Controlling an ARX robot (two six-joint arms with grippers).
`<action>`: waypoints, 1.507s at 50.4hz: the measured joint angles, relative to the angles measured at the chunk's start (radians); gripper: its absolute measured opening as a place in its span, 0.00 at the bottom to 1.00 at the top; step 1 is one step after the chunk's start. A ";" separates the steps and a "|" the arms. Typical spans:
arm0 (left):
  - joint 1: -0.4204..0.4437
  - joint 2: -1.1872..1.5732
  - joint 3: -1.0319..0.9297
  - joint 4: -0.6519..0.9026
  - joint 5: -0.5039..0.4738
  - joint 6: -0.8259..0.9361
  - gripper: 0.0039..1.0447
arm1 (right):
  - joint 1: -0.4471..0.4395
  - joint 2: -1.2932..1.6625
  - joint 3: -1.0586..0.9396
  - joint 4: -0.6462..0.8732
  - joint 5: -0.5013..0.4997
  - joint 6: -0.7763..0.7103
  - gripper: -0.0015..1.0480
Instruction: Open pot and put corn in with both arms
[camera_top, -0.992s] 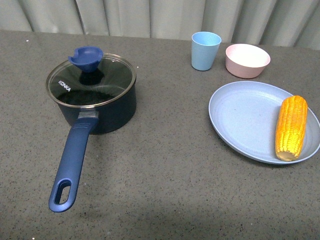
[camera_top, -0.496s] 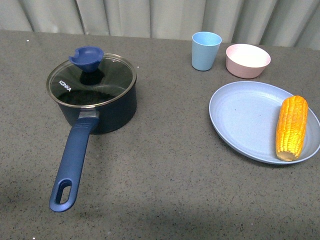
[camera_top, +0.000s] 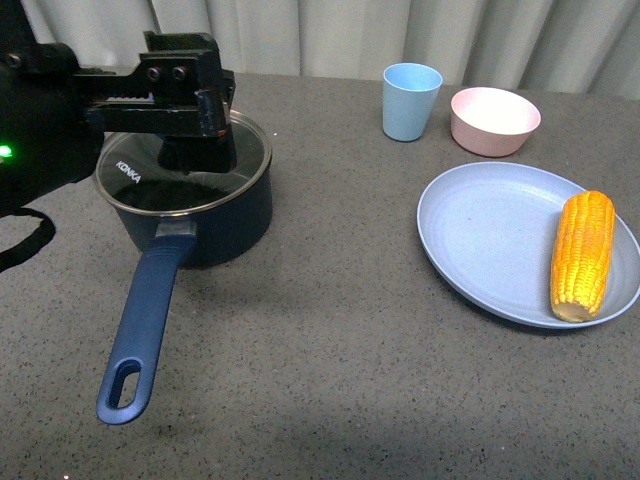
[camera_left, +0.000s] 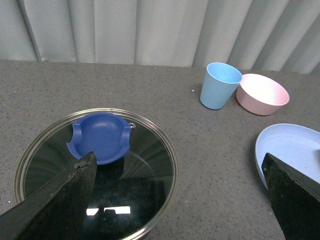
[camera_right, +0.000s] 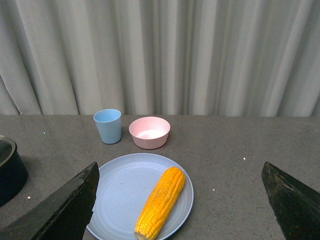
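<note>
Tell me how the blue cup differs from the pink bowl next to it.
The cup is light blue; the bowl is pale pink. The cup is tall and narrow, the bowl low and wide. The cup stands to the bowl's left in the front view, slightly apart from it. Both sit upright on the grey table and look empty.

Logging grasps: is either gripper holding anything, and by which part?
Nothing is held. The left gripper is open over the pot lid, its knob ungripped; the right gripper is open, apart from the corn on the plate.
</note>
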 joint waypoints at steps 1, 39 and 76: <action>0.000 0.009 0.007 0.000 -0.002 0.000 0.94 | 0.000 0.000 0.000 0.000 0.000 0.000 0.91; 0.087 0.319 0.279 -0.035 -0.097 0.145 0.94 | 0.000 0.000 0.000 0.000 0.000 0.000 0.91; 0.100 0.394 0.343 -0.068 -0.099 0.109 0.60 | 0.000 0.000 0.000 0.000 0.000 0.000 0.91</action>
